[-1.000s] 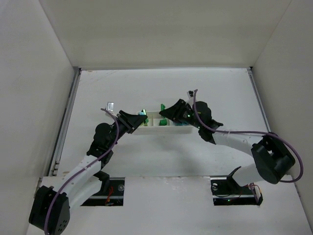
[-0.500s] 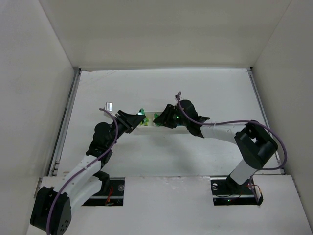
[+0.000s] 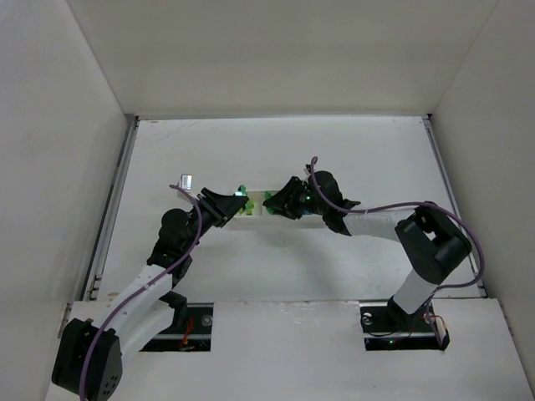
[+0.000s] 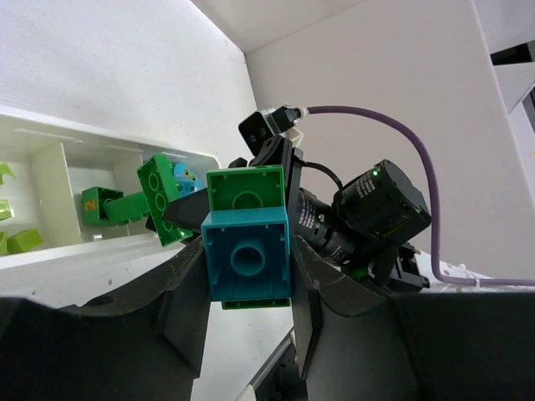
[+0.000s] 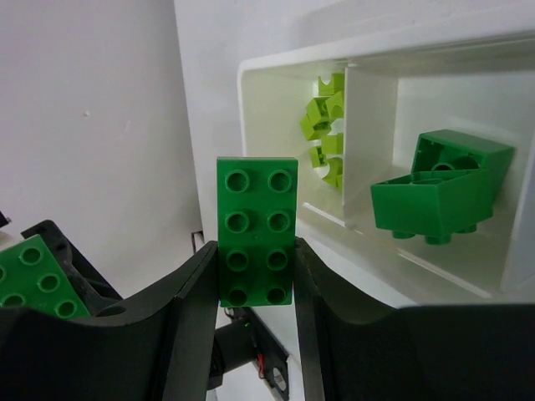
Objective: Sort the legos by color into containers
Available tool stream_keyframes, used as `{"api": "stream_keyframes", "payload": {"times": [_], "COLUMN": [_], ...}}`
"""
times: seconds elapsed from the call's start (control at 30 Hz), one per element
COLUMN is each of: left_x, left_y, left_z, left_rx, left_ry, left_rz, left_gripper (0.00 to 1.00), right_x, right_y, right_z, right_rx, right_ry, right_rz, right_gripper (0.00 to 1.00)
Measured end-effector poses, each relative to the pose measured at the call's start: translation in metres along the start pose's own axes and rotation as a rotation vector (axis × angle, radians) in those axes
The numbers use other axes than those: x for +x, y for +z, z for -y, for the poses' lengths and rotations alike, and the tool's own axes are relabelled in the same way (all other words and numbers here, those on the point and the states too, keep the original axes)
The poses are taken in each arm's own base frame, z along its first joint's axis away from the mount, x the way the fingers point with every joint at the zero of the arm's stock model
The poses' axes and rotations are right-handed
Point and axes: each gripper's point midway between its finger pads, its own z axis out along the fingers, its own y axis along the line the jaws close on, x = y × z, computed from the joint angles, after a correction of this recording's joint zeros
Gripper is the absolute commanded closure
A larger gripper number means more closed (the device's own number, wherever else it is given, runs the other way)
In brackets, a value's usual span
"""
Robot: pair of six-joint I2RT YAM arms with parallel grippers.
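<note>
Compared with half a second ago, the right arm has shifted slightly right along the tray; the left arm is unchanged. A second ago the right arm's elbow lay much farther right and its tool sat farther right over the tray.

The left tool (image 4: 247, 255) is clamped on a joined pair of plastic bricks, a teal square brick (image 4: 247, 255) against a green one (image 4: 247, 190), held just off the tray's left end. The right tool (image 5: 255, 251) grips a green two-by-four studded plastic brick (image 5: 256, 230) over the tray's middle compartment.

The long white three-compartment plastic tray (image 3: 251, 219) lies mid-bench, largely covered by both tools from above. Its end compartment holds small yellow-green pieces (image 5: 327, 125); the next holds a dark green brick cluster (image 5: 439, 185).

The two tools stand near each other over the tray, leaving little room between them. The white bench (image 3: 276, 150) is open beyond the tray to the far wall and to both sides.
</note>
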Motion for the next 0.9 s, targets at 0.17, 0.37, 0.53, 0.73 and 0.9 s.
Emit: {"api": "stream_keyframes", "payload": {"times": [0.17, 0.37, 0.53, 0.73, 0.9], "left_x": [-0.001, 0.0, 0.001, 0.001, 0.001], "left_y": [0.0, 0.0, 0.001, 0.001, 0.001], "left_z": [-0.001, 0.0, -0.002, -0.003, -0.003], "left_rx": [-0.001, -0.001, -0.007, -0.009, -0.009], "left_ry": [0.0, 0.0, -0.003, -0.003, -0.003], "left_rz": [0.001, 0.0, -0.004, -0.005, -0.005], "left_gripper": [0.72, 0.72, 0.72, 0.72, 0.72], "right_x": [0.003, 0.001, 0.0, 0.003, -0.001], "right_y": [0.004, 0.005, 0.004, -0.001, -0.012], "right_z": [0.008, 0.009, 0.01, 0.02, 0.014], "right_rx": [0.011, 0.011, 0.007, 0.024, 0.013], "right_ry": [0.029, 0.04, 0.044, 0.052, -0.003], "right_rz": [-0.011, -0.009, -0.003, -0.002, 0.026], "right_gripper": [0.53, 0.46, 0.47, 0.48, 0.56]}}
